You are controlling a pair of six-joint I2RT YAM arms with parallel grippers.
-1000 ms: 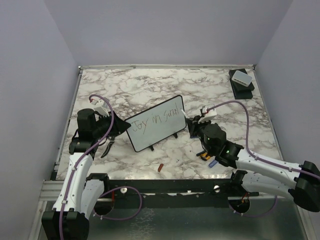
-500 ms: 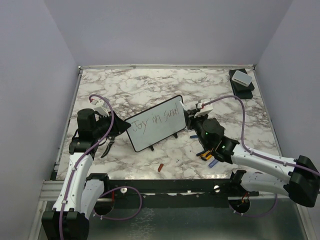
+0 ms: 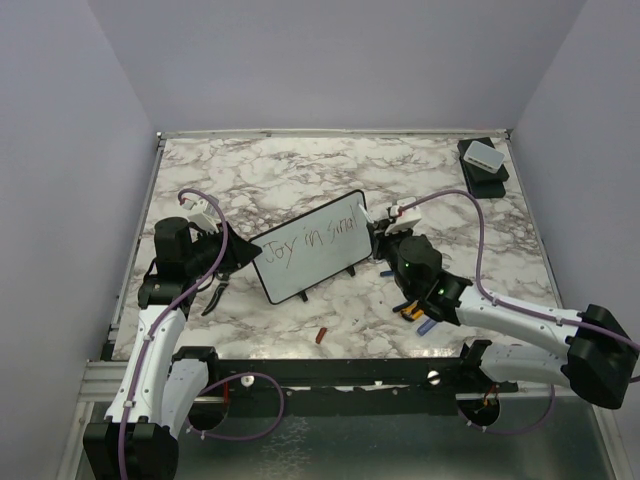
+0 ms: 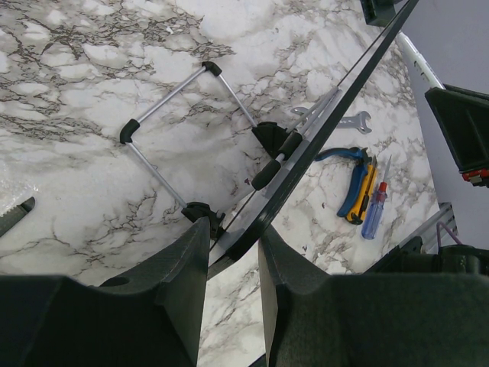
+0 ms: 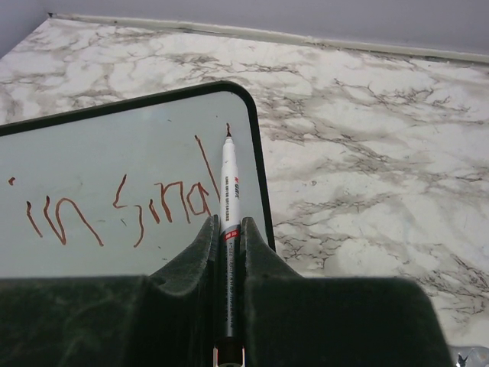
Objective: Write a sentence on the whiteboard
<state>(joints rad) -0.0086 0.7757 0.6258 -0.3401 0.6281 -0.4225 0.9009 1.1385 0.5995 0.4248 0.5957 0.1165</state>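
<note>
The whiteboard stands tilted on two black feet at mid table. Red-brown handwriting on it reads "Joy in smal" in one line. The right wrist view shows "in smal". My left gripper is part open around the whiteboard's left edge, and its fingers straddle the black frame in the left wrist view. My right gripper is shut on a white marker. The marker's tip sits at the board's upper right, beside a long last stroke near the frame.
Blue-and-yellow pliers, a blue screwdriver and a wrench lie right of the board. A red cap lies near the front edge. A black box with a white block sits at the back right. The board's wire stand rests behind it.
My right gripper has moved a little forward with the marker, at the board's right edge. The left arm and the board have not moved.
</note>
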